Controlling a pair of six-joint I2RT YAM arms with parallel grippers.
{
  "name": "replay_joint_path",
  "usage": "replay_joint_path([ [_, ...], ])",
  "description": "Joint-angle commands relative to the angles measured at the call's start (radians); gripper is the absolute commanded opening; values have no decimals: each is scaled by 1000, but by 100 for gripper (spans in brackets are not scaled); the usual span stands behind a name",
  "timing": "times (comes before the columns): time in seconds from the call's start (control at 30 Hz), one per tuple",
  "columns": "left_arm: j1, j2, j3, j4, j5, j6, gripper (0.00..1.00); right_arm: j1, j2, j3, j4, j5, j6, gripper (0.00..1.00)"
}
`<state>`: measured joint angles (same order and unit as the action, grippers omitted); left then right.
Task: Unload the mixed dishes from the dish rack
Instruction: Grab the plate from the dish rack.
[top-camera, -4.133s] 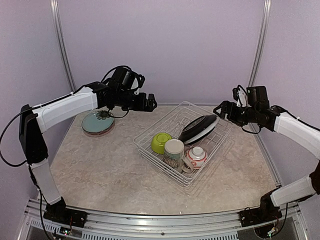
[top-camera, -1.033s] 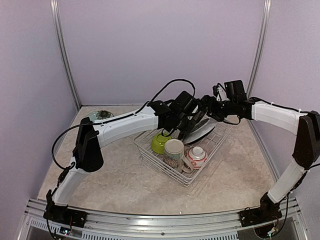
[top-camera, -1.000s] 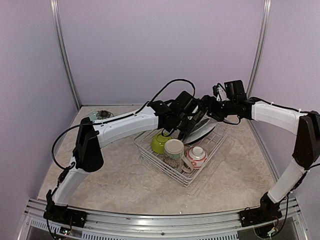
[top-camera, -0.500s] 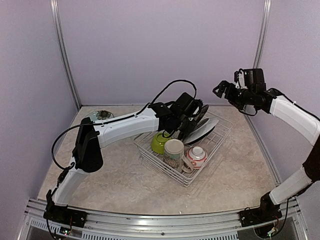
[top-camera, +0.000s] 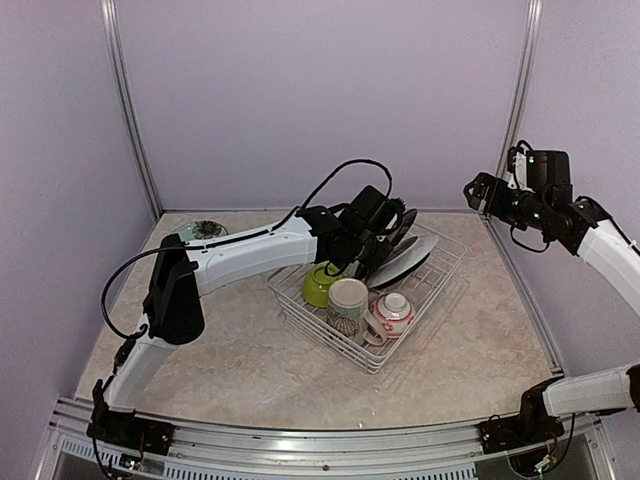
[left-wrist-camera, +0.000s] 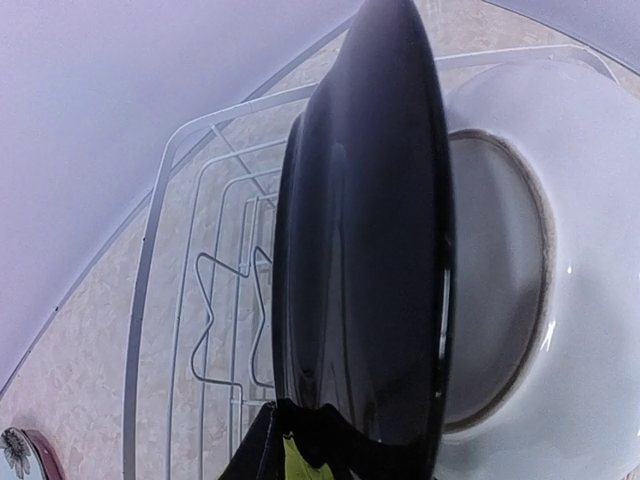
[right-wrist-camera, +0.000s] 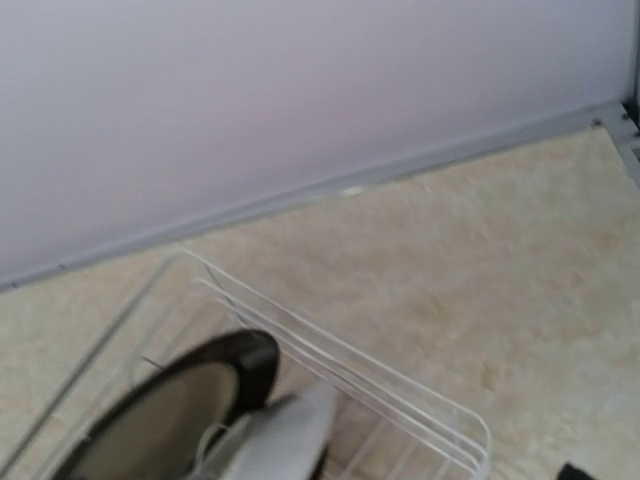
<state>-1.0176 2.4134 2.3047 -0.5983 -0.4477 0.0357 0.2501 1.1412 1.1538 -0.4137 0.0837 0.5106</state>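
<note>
Where things stand: white wire dish rack (top-camera: 430, 285) on beige marbled bench (top-camera: 220, 340), lilac walls (top-camera: 300, 90) behind.
Left end effector (top-camera: 388, 226): grasping glossy black plate (left-wrist-camera: 365, 250).
Right end effector (top-camera: 478, 190): open and empty.

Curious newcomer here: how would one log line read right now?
left pincer: at black plate in rack | right pincer: high, clear of rack
</note>
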Motion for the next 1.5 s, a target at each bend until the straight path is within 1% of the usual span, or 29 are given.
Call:
replay_joint_path([
  [0.0, -5, -8, -8, -24, -11, 19, 0, -2, -26, -34, -23, 33, -18, 100],
  [0.1, -8, -17, 7, -40, -44, 6, 0, -2, -22, -42, -21, 34, -23, 100],
  [0.2, -2, -52, 4, -60, -40, -30, 0, -2, -10, -50, -16, 30, -24, 100],
  [0.37, 15, -123, -5, -78, 37, -113, 0, -2, 5, -68, -3, 11, -18, 100],
  [0.57, 20, -207, -32, -68, 101, -146, 0, -2, 5, -80, 7, 11, -18, 100],
  [0.67, 22, -218, -15, -74, 69, -163, 0, -2, 6, -86, 10, 10, -18, 100],
  [0.8, 20, -199, 62, -113, 16, -180, 0, -2, 10, -92, 16, 6, -16, 100],
  [0.87, 17, -190, 81, -117, 11, -161, 0, -2, 13, -94, 17, 5, -14, 100],
  [0.9, 9, -191, 77, -95, -1, -135, 0, -2, 14, -94, 18, 5, -14, 100],
  [1.03, -43, -194, -1, 57, -131, 74, 0, -2, 16, -97, 18, 4, -13, 100],
  [1.13, -66, -182, -10, 103, -179, 151, 0, -2, 20, -101, 20, 4, -12, 100],
  [1.23, -78, -175, -25, 147, -225, 196, 0, -2, 22, -103, 19, 4, -12, 100],
  [1.3, -79, -179, -33, 155, -227, 206, 0, -2, 22, -106, 21, 4, -11, 100],
  [1.43, -79, -175, -25, 129, -205, 214, 0, -2, 23, -108, 22, 1, -13, 100],
  [1.47, -80, -169, -7, 92, -199, 207, 0, -3, 23, -109, 21, 2, -13, 100],
])
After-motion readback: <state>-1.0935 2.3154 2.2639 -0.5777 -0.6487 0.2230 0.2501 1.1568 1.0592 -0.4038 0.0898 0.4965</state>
